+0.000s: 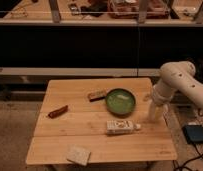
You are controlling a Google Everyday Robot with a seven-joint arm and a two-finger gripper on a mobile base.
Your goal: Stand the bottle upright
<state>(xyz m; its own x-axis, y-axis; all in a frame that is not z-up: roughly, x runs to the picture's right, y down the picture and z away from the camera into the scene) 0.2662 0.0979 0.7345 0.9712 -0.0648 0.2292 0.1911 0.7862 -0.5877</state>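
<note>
The bottle (122, 127) lies on its side on the wooden table (70, 137), just in front of the green bowl (120, 101). It is whitish with a printed label, and its narrow white cap end points right. My white arm (176, 80) comes in from the right. The gripper (154, 115) hangs down over the table's right edge, to the right of the bowl and a little right of and behind the bottle's cap. It is apart from the bottle and holds nothing that I can see.
A small brown bar (96, 95) lies left of the bowl. A reddish-brown elongated item (58, 111) lies at the left. A square tan sponge-like block (78, 155) sits near the front edge. A dark device (195, 133) is on the floor at right.
</note>
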